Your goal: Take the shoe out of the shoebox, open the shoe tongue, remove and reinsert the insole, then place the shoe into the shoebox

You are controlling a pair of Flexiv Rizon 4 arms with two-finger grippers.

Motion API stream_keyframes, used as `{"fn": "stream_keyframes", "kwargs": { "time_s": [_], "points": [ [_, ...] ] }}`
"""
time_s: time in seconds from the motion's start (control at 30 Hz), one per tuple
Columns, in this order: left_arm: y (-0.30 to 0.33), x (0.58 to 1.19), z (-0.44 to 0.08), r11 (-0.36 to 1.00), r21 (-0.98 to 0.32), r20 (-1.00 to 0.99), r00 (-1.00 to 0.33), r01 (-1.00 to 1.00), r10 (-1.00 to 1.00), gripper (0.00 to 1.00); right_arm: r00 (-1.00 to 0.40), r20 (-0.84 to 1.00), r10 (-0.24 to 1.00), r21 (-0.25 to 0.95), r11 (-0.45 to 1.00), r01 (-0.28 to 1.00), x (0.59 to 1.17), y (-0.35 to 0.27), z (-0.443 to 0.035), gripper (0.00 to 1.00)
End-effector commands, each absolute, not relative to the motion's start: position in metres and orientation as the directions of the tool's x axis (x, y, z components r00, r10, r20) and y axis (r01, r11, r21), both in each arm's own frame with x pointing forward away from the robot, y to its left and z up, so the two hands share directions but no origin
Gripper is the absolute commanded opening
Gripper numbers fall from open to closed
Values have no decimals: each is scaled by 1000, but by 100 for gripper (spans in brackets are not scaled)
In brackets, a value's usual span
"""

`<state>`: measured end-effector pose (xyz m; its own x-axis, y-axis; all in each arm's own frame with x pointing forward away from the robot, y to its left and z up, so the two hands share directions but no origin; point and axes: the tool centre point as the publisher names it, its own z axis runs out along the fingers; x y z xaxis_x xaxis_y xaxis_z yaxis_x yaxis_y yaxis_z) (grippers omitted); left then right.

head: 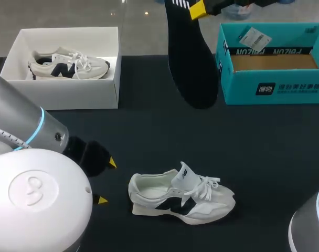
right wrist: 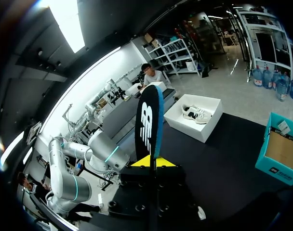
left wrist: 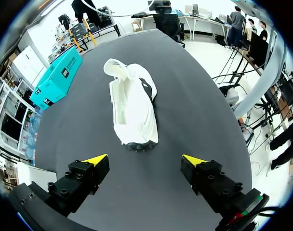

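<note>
A white shoe point(head: 180, 197) with a dark side logo stands upright on the black table point(head: 149, 131), heel toward my left gripper point(head: 107, 181). That gripper is open and holds nothing. In the left wrist view the shoe point(left wrist: 132, 103) lies just ahead of the open left gripper point(left wrist: 145, 161), apart from it. My right gripper point(head: 199, 9) is raised at the back and shut on the black insole point(head: 191, 63), which hangs down over the table. In the right wrist view the insole point(right wrist: 149, 125) stands edge-on between the pinched tips of the right gripper point(right wrist: 153, 161).
A white shoebox point(head: 104, 79) at the back left holds a second white shoe point(head: 67, 65). A teal box point(head: 269, 86) with a cardboard bottom and a paper tag stands open at the back right; it also shows as the teal box point(left wrist: 55, 77) beyond the shoe.
</note>
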<state>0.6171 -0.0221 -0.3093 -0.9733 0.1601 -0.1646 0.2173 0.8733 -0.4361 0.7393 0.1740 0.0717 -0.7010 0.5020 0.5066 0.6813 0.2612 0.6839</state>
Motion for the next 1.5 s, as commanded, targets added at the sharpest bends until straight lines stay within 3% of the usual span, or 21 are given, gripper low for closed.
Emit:
{"fn": "stream_keyframes", "kwargs": {
  "time_s": [0.03,0.7,1.5],
  "points": [
    [-22,616,-309,874,-434,-166,-973,218,160,100,-700,507,503,681,263,683,741,176,72,0],
    [-34,621,-298,882,-427,-151,-978,198,146,100,-700,507,503,681,263,683,741,176,72,0],
    [-139,651,-312,909,-344,-149,-970,234,193,100,-700,507,503,681,263,683,741,176,72,0]
  ]
}}
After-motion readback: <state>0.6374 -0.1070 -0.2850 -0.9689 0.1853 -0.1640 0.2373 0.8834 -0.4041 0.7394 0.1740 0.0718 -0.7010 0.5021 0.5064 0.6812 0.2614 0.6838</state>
